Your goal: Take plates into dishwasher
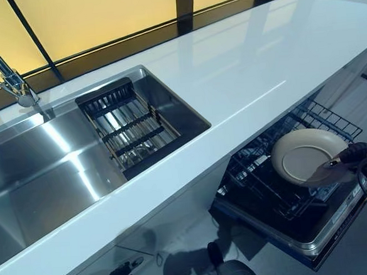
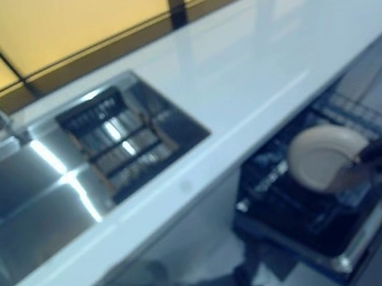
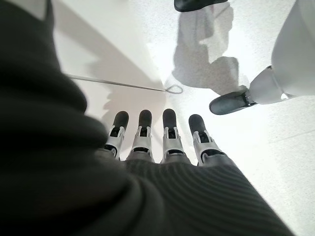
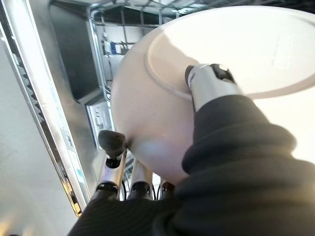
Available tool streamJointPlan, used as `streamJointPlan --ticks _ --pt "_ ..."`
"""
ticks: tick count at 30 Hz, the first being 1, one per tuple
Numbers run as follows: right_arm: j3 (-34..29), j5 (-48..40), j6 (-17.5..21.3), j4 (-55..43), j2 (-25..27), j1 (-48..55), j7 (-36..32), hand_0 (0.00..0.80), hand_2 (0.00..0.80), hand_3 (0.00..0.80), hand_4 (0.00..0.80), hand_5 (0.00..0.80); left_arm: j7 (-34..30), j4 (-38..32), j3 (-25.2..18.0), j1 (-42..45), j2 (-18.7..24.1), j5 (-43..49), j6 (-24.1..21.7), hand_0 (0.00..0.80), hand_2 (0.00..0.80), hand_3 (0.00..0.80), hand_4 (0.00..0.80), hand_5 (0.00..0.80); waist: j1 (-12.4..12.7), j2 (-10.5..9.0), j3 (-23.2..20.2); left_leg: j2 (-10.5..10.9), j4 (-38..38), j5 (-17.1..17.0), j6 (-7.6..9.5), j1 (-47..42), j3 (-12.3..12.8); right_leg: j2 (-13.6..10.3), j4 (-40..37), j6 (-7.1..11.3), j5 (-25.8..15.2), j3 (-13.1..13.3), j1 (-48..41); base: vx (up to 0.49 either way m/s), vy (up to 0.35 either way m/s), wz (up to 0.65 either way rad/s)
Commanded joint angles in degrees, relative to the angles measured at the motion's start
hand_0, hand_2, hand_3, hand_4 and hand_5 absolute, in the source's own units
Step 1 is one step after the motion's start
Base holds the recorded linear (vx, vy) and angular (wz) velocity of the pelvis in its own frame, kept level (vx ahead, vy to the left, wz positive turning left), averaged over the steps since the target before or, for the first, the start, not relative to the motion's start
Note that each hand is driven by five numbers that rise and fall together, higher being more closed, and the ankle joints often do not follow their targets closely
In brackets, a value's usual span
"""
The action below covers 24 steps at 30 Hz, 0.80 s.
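A cream round plate (image 1: 306, 155) hangs tilted over the pulled-out dishwasher rack (image 1: 324, 116) below the counter at the right. My right hand (image 1: 355, 157) grips its near rim: in the right wrist view the thumb (image 4: 209, 83) presses on the plate's face (image 4: 236, 54) and the fingers (image 4: 112, 143) curl under its edge. My left hand (image 3: 162, 142) shows in its wrist view and low in both eye views, fingers straight, pointing at the pale floor and holding nothing.
A long white counter (image 1: 242, 77) runs across, with a steel sink (image 1: 41, 179) holding a dark drying rack (image 1: 129, 125) and a tap (image 1: 5, 71) at the left. The open dishwasher door (image 1: 303, 226) juts out below the rack.
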<state>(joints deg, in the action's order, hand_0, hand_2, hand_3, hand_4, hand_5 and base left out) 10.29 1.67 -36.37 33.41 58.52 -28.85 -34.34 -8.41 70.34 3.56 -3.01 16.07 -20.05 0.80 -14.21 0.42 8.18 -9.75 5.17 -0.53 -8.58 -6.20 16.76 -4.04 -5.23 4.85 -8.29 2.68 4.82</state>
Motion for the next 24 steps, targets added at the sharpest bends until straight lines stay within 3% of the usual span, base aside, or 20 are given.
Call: streamJointPlan --ticks 1,24 --pt "2.99 2.18 -0.45 5.89 -2.74 -6.95 2.65 0.8 0.8 0.8 0.8 0.8 -0.85 0.68 2.03 -2.54 2.72 -1.78 -0.92 0.0 0.0 0.0 0.0 0.0 2.54 -4.27 -0.59 -1.46 -0.17 1.42 0.75 -2.75 -3.15 -4.75 0.23 4.74 0.42 1.1 -0.49 -0.032 0.006 0.03" --pt "4.99 6.03 0.27 19.77 -13.2 -8.12 9.88 0.8 0.8 0.8 0.8 0.8 -1.8 1.19 5.36 -4.66 2.1 -2.51 -1.37 0.0 0.0 0.0 0.0 0.0 5.72 -2.58 0.43 -0.94 -0.17 1.4 1.16 -1.59 -6.67 -5.49 0.23 4.66 1.01 0.4 -0.94 -0.01 0.005 0.04"
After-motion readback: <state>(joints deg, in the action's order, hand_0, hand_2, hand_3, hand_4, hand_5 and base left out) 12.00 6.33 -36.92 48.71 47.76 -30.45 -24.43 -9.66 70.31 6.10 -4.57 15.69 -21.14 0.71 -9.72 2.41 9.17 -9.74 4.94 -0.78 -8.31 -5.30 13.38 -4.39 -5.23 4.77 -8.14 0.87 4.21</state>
